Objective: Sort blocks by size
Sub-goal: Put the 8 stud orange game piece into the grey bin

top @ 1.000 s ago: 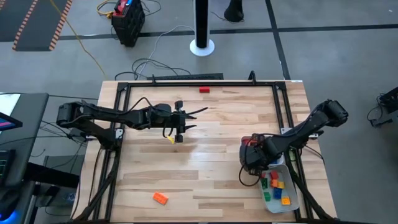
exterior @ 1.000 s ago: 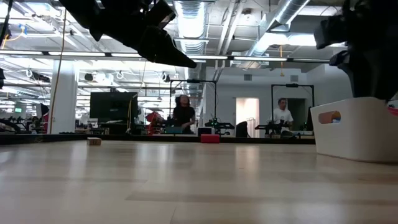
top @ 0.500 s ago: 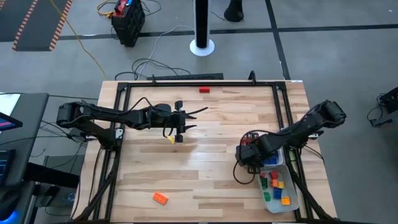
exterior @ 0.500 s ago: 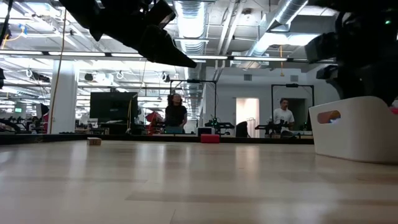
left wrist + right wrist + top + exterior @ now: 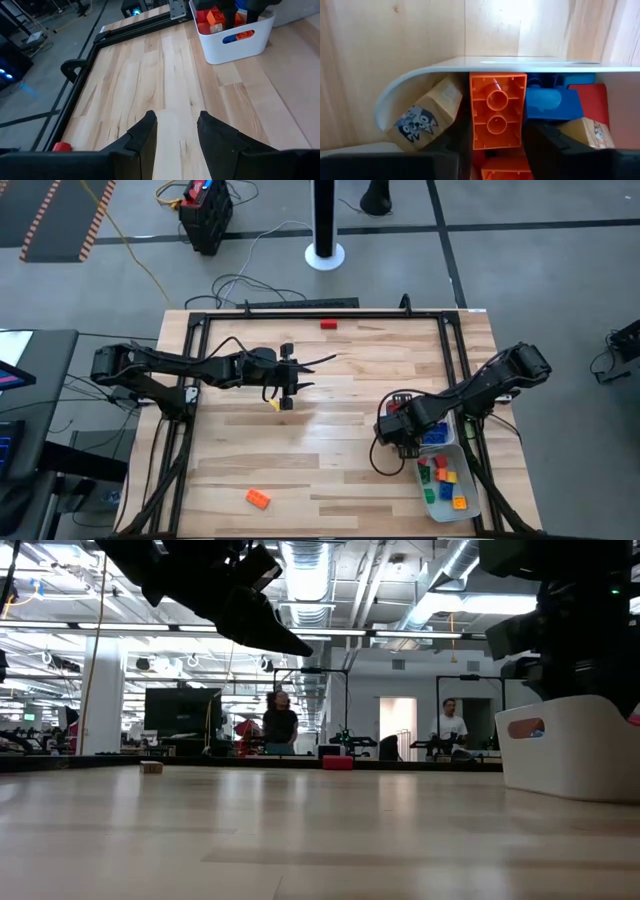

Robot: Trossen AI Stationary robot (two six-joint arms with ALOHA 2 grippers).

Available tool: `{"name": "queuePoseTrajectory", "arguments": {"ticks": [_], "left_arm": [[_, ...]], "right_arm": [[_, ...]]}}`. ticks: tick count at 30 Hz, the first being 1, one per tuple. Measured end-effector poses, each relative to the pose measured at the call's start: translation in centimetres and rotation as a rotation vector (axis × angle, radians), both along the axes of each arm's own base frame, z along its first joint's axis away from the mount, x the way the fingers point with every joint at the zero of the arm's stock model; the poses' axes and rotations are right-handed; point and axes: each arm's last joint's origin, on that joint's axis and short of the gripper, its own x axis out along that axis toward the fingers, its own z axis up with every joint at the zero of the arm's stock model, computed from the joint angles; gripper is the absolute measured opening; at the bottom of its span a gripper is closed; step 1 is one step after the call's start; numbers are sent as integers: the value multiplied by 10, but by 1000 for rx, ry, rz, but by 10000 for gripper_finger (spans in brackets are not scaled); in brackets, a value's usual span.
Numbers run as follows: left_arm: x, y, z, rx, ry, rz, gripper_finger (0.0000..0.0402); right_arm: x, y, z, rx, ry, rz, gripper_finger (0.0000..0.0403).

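The white tray [image 5: 452,488] at the table's right holds several blocks in red, orange, blue, green and tan. My right gripper [image 5: 402,430] points down into the tray's left side, shut on an orange oblong block [image 5: 497,110] that lies hollow side up. Beside it lie a tan block [image 5: 427,120] and a blue block [image 5: 552,102]. My left gripper [image 5: 290,387] hangs open and empty above the table's middle [image 5: 177,125]. Loose blocks rest flat on the wood: an orange one [image 5: 258,498] near the front and a red one [image 5: 328,324] at the far edge. My right gripper pinches the orange block's two long sides [image 5: 474,137] between its two fingers, near one end. The fingers come from above, pointing down, and lie across the block. The block lies level inside the tray among the others, its hollow underside up.
A black frame rail [image 5: 300,315] runs around the table top. In the low view the tray's wall [image 5: 570,745] stands at the right and a small tan block [image 5: 150,767] sits far back. People stand in the room beyond. Bare wood lies between the two arms.
My right gripper has sunk toward the tray and shifted a little toward the table's left, its wrist rolling somewhat. My left arm has kept still.
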Motion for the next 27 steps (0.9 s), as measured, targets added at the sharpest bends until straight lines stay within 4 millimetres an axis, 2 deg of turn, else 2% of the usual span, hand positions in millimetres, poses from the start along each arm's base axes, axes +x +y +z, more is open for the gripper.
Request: {"name": "queuePoseTrajectory", "arguments": {"ticks": [4,20,27], "left_arm": [[0,0,0,0,-1,0,132],[0,0,1,-1,-9,1,132],[0,0,1,-7,-10,3,132]], "right_arm": [[0,0,2,0,0,-8,160],[0,-1,38,-77,102,-93,160],[-2,-2,40,-72,135,-105,161]]}}
